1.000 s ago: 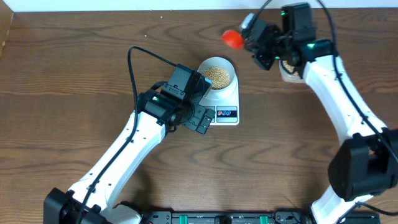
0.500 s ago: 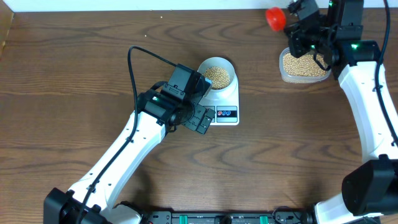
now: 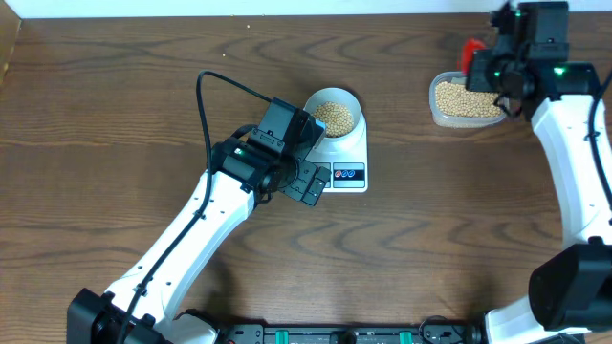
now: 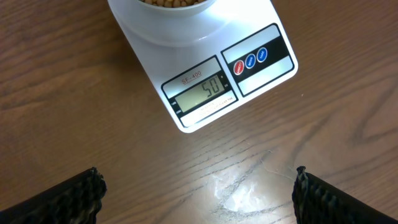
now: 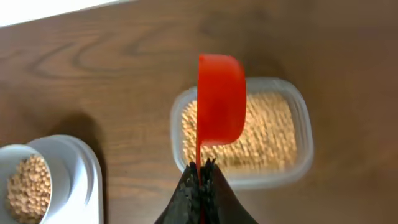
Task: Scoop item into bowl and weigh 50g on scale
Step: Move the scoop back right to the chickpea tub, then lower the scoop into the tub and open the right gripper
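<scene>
Right wrist: right fingers pinch red round scoop over clear tub; left wrist: left fingers wide near scale.

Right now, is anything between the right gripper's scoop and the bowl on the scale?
Nothing visible. The right gripper holds the red scoop over the tub; only bare table lies between it and the bowl on the scale. The left gripper hovers open at the scale's front, off that line.

Light is bright and even; glare sits on the brown wooden table; right wrist view looks soft
</scene>
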Action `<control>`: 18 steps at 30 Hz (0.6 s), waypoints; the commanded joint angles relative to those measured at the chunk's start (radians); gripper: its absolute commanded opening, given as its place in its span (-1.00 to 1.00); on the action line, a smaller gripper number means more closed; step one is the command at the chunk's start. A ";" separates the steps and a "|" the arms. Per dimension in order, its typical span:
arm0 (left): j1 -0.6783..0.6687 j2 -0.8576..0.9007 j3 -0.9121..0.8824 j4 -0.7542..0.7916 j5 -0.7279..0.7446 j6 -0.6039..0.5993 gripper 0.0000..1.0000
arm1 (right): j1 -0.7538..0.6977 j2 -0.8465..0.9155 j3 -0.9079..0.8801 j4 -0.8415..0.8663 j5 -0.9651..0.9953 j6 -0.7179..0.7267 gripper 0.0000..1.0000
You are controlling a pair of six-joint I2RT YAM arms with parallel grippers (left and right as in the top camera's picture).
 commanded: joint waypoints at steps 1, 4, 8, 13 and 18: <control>0.005 -0.005 0.003 0.000 -0.009 0.017 0.96 | -0.030 -0.023 0.013 -0.042 0.034 0.282 -0.97; 0.005 -0.005 0.003 0.000 -0.009 0.017 0.96 | -0.041 -0.023 -0.006 -0.046 0.039 0.321 -0.97; 0.005 -0.005 0.003 0.000 -0.009 0.017 0.96 | -0.043 -0.023 -0.046 -0.019 0.087 0.395 -0.97; 0.005 -0.005 0.003 0.000 -0.009 0.017 0.96 | -0.042 -0.023 -0.080 -0.004 0.163 0.491 -0.97; 0.005 -0.005 0.003 0.000 -0.009 0.017 0.96 | -0.042 -0.023 -0.116 0.031 0.188 0.521 -0.96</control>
